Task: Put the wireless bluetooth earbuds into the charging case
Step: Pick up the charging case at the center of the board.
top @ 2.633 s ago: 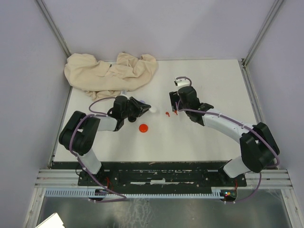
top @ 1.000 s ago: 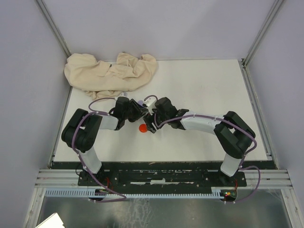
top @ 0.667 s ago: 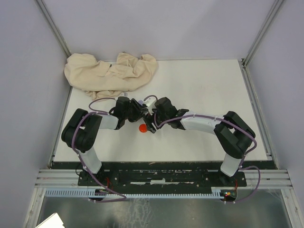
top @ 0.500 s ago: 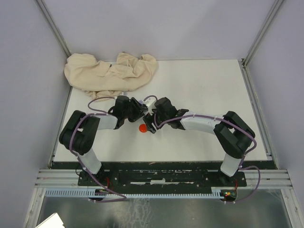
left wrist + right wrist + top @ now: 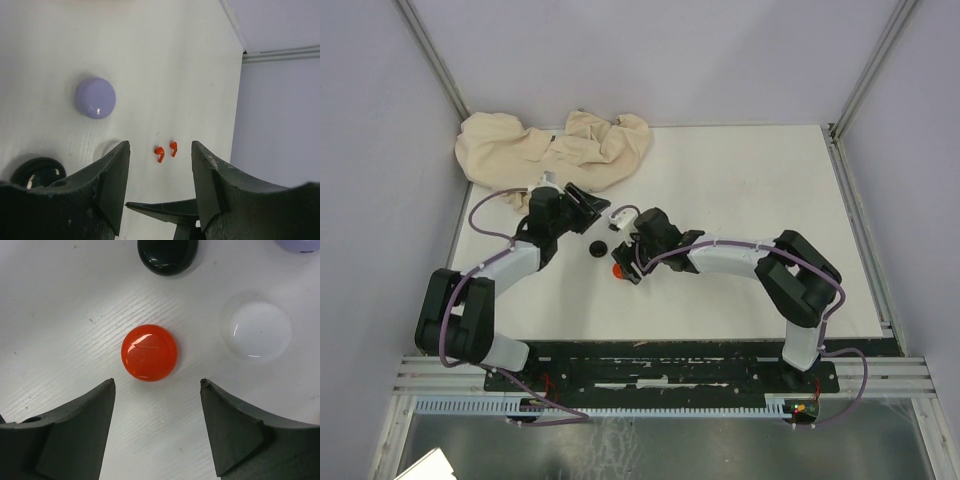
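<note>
White tabletop: jaws of the right gripper stand wide over a glossy red round case, mid-frame; those of the left gripper gape empty. Pinched off-centre, the slick dome could skid away.

Saw glossy, smooth plastic on the red disc, the black disc and the white disc, all catching glints. Noted a matt, finely ribbed white counter. Found dull dark plastic on the right pincer. Spotted soft, crumpled, matt beige cloth.
</note>
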### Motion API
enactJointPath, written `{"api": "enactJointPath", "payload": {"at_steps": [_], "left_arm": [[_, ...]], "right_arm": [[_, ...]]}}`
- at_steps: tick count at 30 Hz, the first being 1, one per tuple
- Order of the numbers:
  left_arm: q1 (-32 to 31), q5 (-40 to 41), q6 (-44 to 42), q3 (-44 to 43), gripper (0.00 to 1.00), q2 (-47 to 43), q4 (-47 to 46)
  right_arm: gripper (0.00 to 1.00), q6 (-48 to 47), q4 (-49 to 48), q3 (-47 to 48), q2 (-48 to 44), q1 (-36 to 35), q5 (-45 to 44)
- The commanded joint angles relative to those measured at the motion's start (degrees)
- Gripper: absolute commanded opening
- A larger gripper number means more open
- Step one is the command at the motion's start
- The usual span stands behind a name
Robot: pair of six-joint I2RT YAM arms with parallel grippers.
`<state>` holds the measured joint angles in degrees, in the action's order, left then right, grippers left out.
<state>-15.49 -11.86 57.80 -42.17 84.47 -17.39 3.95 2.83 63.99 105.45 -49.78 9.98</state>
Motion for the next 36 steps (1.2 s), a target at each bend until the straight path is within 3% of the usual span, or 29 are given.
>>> {"api": "enactJointPath", "payload": {"at_steps": [1, 6, 19, 26, 33, 36], "left_arm": [[4.66, 1.65, -0.49, 4.45, 0.59, -5.1, -1.55], [7.67, 0.57, 2.09, 9.23, 0.59, -8.06, -4.55], [9.23, -1.89, 2.74, 11.17, 0.59, -9.52, -5.59], [9.67, -2.38, 3.1, 11.99, 0.59, -9.65, -6.21], [9.93, -4.78, 2.8, 11.37, 0.59, -9.66, -6.53], [9.79, -10.04, 3.31, 10.38, 0.59, -8.18, -9.28]], "right_arm": [[0.77, -1.0, -0.02, 4.49, 2.19, -1.71, -3.12], [0.78, -1.63, 1.66, 7.35, 5.14, -3.25, -5.29], [0.75, -2.35, 3.06, 9.58, 9.21, -4.6, -7.56], [0.62, -2.78, 3.71, 10.08, 10.37, -4.78, -8.29], [0.27, -3.31, 0.61, 6.9, 6.13, -4.77, -10.33], [0.24, -3.74, -6.51, 1.03, -0.41, -4.44, -11.55]]}}
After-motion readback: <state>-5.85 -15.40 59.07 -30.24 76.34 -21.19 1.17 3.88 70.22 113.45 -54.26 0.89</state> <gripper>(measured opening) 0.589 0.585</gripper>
